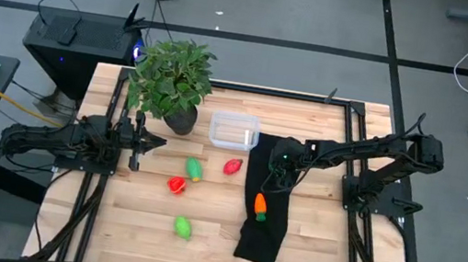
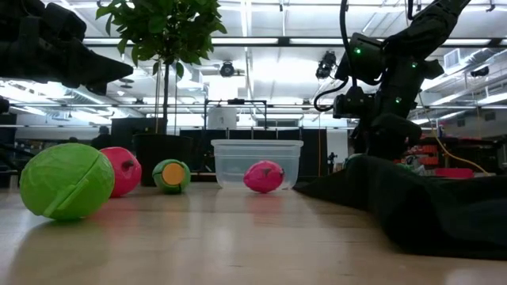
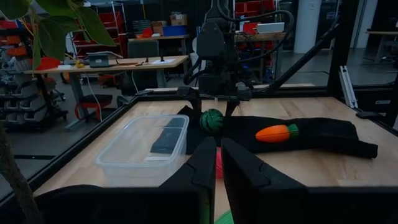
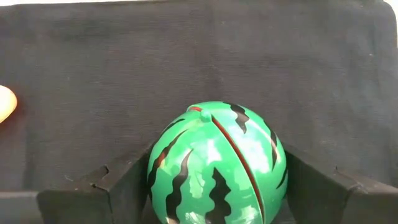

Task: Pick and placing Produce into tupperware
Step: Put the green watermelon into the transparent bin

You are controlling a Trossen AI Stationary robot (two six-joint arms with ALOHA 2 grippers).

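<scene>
Here, going left to right across the high view, the left gripper (image 1: 158,143) is hovering at nine o'clock on the table (image 1: 309,254), its fingers (image 3: 199,171) pressed together on nothing, pointing towards three o'clock. Just towards twelve o'clock from it, the leafy potted plant (image 1: 170,80) is standing at the table's far left. Near the middle, a red piece (image 1: 177,185) is lying just beside a light green piece (image 1: 195,170), with another light green piece (image 1: 183,228) sitting well apart towards six o'clock. The tupperware (image 1: 234,130) is resting at twelve o'clock of the middle, beside the plant's pot, holding no produce; a second red piece (image 1: 232,166) is lying outside it, just towards six o'clock from its right end. Further right, a black cloth (image 1: 263,233) is stretching from centre towards six o'clock, and the orange carrot (image 1: 261,207) is lying on it. The right gripper (image 1: 283,162) is sitting low over the cloth's twelve o'clock end, its fingers (image 4: 118,186) standing wide on either side of the dark green watermelon ball (image 4: 216,163), which is resting on the cloth between them; whether they are squeezing it cannot be told.
</scene>
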